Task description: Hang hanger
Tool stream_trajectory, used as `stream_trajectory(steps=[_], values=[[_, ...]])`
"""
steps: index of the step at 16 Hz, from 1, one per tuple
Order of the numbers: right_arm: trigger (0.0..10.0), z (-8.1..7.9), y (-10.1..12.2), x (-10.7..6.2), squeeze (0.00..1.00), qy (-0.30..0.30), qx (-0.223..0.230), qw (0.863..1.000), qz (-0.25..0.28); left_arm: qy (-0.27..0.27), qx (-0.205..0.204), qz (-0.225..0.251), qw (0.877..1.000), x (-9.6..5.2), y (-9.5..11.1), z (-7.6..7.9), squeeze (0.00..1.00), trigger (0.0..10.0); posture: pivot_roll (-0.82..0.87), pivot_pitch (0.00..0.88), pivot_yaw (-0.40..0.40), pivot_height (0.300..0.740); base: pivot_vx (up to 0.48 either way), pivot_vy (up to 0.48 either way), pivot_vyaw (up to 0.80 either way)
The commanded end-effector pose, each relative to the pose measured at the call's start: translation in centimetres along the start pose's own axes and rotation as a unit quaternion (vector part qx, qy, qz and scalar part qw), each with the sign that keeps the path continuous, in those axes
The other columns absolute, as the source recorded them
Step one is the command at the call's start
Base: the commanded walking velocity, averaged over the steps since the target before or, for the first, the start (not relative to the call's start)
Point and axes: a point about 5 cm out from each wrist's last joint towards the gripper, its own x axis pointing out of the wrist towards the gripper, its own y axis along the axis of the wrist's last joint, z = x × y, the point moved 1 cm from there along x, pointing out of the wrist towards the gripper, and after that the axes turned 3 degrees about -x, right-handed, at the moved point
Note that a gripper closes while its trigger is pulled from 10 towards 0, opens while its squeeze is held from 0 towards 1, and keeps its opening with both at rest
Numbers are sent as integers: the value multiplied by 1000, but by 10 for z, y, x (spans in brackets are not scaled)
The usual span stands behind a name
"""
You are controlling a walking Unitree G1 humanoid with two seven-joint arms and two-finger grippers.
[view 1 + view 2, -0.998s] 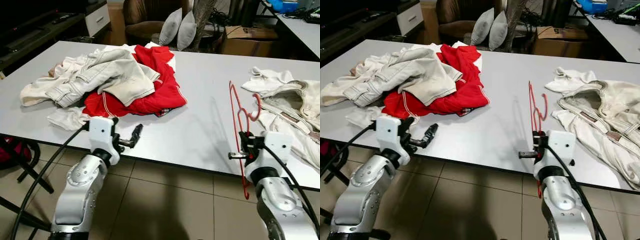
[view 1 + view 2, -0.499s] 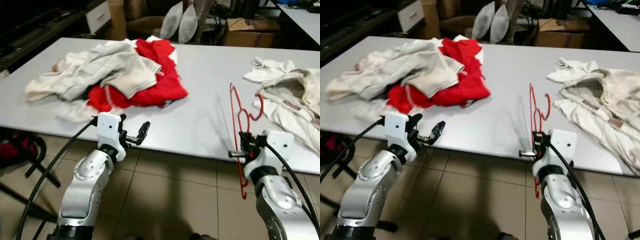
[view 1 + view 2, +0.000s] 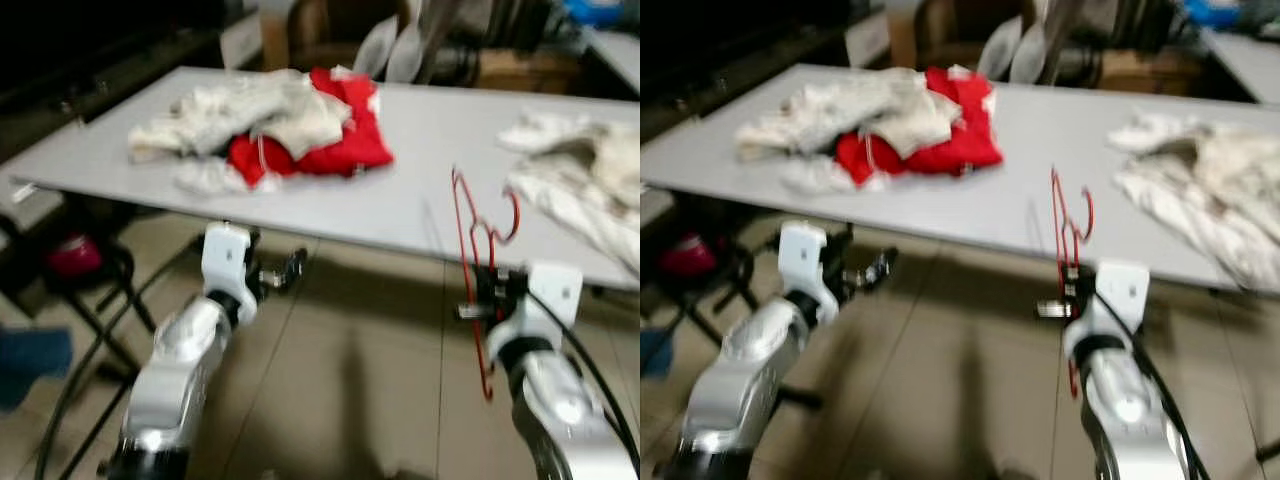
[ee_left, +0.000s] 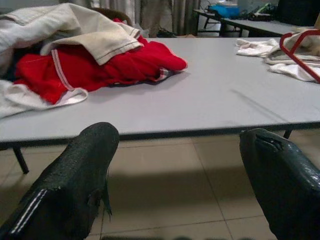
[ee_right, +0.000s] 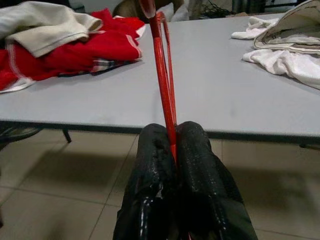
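- The right gripper [image 5: 172,145] has its two black fingers [image 5: 150,165] pressed tight on the red hanger [image 3: 470,240], pinching its thin wire between them.
- The hanger stands upright in that grip, hook end up by the near edge of the grey table [image 3: 420,140], its lower part hanging below the wrist over the tiled floor [image 3: 350,390].
- The right arm is out in front of the table's near right stretch, not over it.
- The left gripper [image 4: 175,165] is spread wide, fingers well apart and holding nothing, pointed at the table edge from just off its near side.
- On the table, far left: a heap of clothes, a red garment [image 3: 345,145] with cream garments [image 3: 240,105] piled over it.
- On the right side of the table lies a crumpled pile of white and cream clothes, well apart from the heap.
- Beyond the far edge, two grey cushions [image 3: 395,50] lean by a brown chair [image 3: 320,25].
- Head views are blurred, so finer detail is lost.
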Motion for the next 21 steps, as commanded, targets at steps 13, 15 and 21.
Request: stream_trajectory(steps=[13,15,21], values=[[10000,5,1,1,0,-1,-58,998,0,6,-7,6,1000,0,-1,-2,0,10000,-162,0,75,740,-144,0,-369],[10000,7,2,3,0,-3,-60,998,2,8,-7,8,1000,0,-1,-3,0,10000,-160,0,73,740,0,0,-800],[10000,14,5,5,0,-12,-69,998,5,10,-2,11,1000,-3,3,-5,0,10000,-145,0,66,740,0,0,-400]])
